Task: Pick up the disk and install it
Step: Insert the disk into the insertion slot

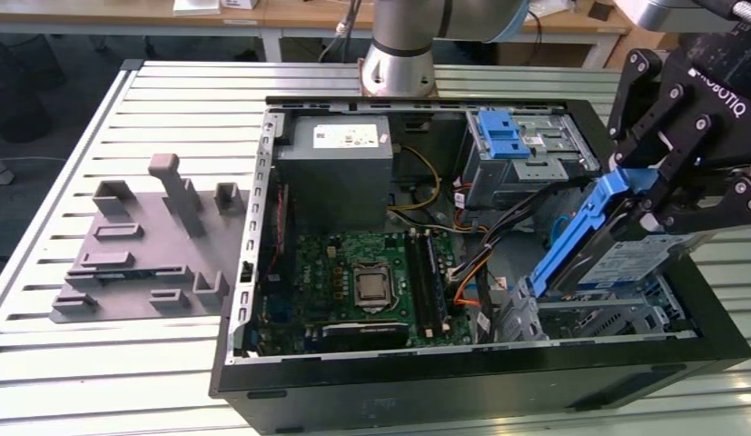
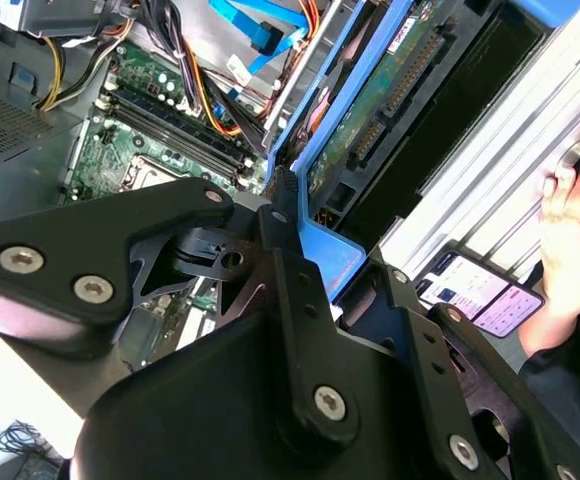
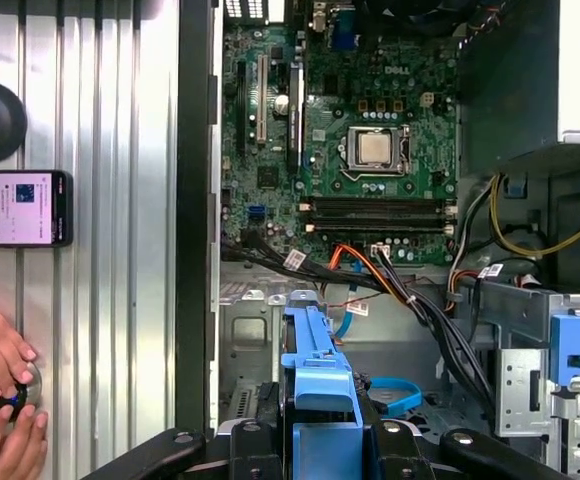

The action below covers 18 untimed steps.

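Observation:
The disk (image 1: 617, 262) is a silver drive with a white-and-blue label and a blue plastic frame. It hangs steeply tilted over the metal drive bay (image 1: 593, 318), in the open computer case's (image 1: 472, 386) corner at the exterior view's right. My gripper (image 1: 661, 202) is shut on its upper end from above. The first wrist view shows the disk's blue frame (image 3: 318, 375) sticking out from between my gripper's (image 3: 320, 452) black fingers, above the bay floor. In the second wrist view the disk's green circuit side (image 2: 375, 105) slants away from my gripper (image 2: 292, 262).
Cables (image 3: 400, 290) cross from the motherboard (image 1: 363, 282) towards the bay. A second drive cage (image 1: 520, 145) with a blue latch and a grey metal box (image 1: 339, 154) stand at the case's back. A grey moulded holder (image 1: 145, 245) lies outside. A person's hands (image 3: 0, 400) and a phone (image 3: 20, 207) rest on the table.

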Motion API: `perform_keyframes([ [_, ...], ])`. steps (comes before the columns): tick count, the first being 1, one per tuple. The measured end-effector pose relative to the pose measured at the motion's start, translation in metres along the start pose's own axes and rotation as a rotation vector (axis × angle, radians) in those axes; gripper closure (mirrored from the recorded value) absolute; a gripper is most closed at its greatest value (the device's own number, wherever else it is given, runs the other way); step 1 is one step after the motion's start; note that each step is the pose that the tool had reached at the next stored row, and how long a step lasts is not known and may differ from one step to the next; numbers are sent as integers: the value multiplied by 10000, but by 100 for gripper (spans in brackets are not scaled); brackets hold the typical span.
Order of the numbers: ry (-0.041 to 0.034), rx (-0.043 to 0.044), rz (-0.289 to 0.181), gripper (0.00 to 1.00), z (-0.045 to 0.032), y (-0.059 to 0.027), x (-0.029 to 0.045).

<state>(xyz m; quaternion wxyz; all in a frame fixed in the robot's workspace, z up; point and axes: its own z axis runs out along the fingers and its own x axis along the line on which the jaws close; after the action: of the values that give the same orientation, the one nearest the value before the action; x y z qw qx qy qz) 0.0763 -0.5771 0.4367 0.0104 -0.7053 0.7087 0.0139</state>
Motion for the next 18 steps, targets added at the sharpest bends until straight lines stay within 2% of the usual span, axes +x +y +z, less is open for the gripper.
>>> perform_keyframes([
  [15,-6,0,0,64,123,-3,8],
  [17,-5,0,-1,62,148,-4,9],
  [18,-5,0,0,56,161,-4,9],
])
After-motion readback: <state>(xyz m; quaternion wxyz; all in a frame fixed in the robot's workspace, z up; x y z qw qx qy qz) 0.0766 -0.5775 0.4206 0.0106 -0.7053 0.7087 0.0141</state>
